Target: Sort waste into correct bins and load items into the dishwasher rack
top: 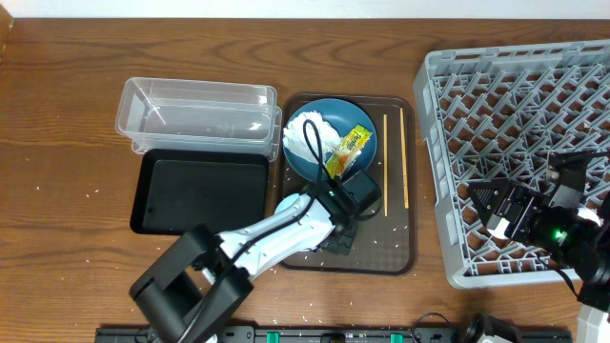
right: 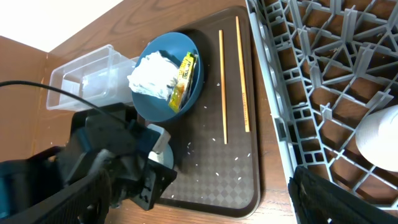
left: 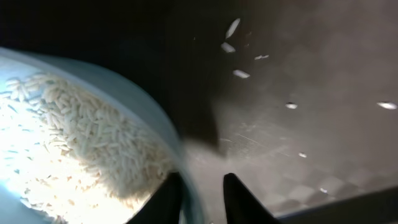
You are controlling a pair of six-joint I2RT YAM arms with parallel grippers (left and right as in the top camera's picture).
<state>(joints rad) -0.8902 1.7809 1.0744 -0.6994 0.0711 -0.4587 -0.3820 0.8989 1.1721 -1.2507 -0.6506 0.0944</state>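
Note:
My left gripper (left: 202, 186) is open around the rim of the white bowl (left: 81, 143), one finger inside and one outside. The bowl holds loose rice (left: 74, 130) and is over the brown serving tray. In the overhead view the gripper (top: 345, 195) covers the bowl. The blue plate (top: 329, 143) carries the crumpled tissue (top: 310, 133) and the yellow-green wrapper (top: 350, 148). Two chopsticks (top: 385, 162) lie to its right. My right gripper (top: 503, 205) is open and empty over the grey rack (top: 515, 105). A pale round item (right: 379, 140) sits in the rack.
The clear tub (top: 195, 112) stands at the back left, with the black tray (top: 200, 192) in front of it. The brown serving tray (top: 396, 243) has scattered rice grains. More grains lie on the wooden table near the front edge.

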